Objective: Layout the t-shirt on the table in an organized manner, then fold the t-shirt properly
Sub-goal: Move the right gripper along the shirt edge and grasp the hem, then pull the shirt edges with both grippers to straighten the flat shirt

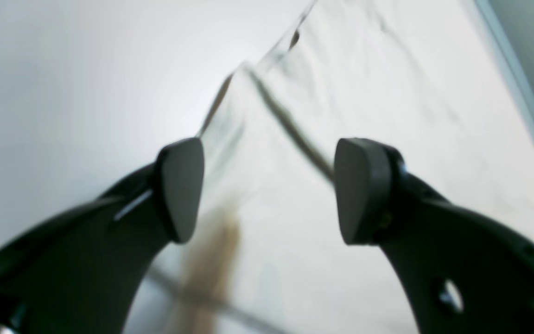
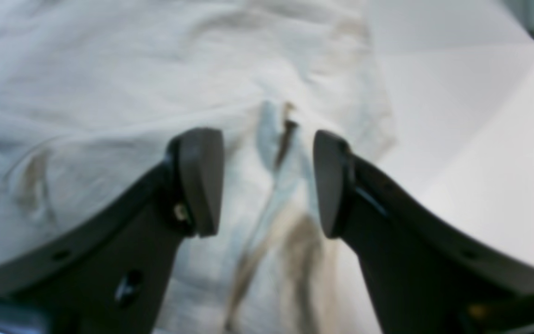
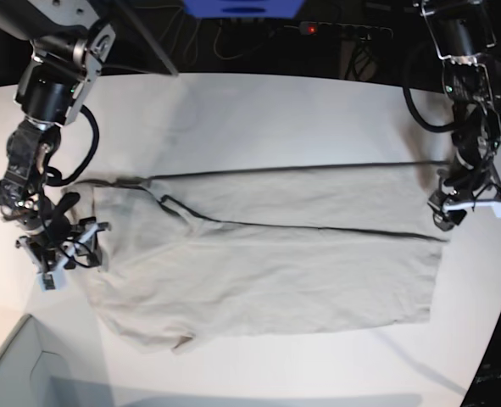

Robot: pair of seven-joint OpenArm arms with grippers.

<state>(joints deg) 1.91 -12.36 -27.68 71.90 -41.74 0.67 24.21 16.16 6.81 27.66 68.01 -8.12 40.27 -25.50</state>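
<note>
The t-shirt (image 3: pixel 275 263) lies spread flat across the table (image 3: pixel 258 119), its upper strip folded down over the body along a dark seam line. My left gripper (image 3: pixel 442 217) hovers at the shirt's right end; in the left wrist view it (image 1: pixel 269 185) stands open over the t-shirt's (image 1: pixel 387 93) edge, with bare table (image 1: pixel 63 93) to the left. At the shirt's left end sits my right gripper (image 3: pixel 87 242). The right wrist view shows it (image 2: pixel 269 181) open above a wrinkle of the t-shirt (image 2: pixel 109 69), holding nothing.
A pale box corner (image 3: pixel 13 373) sits at the bottom left. Cables and a power strip (image 3: pixel 335 30) run behind the table's far edge, beside a blue object (image 3: pixel 242 7). The table's curved edge passes close to the left arm on the right.
</note>
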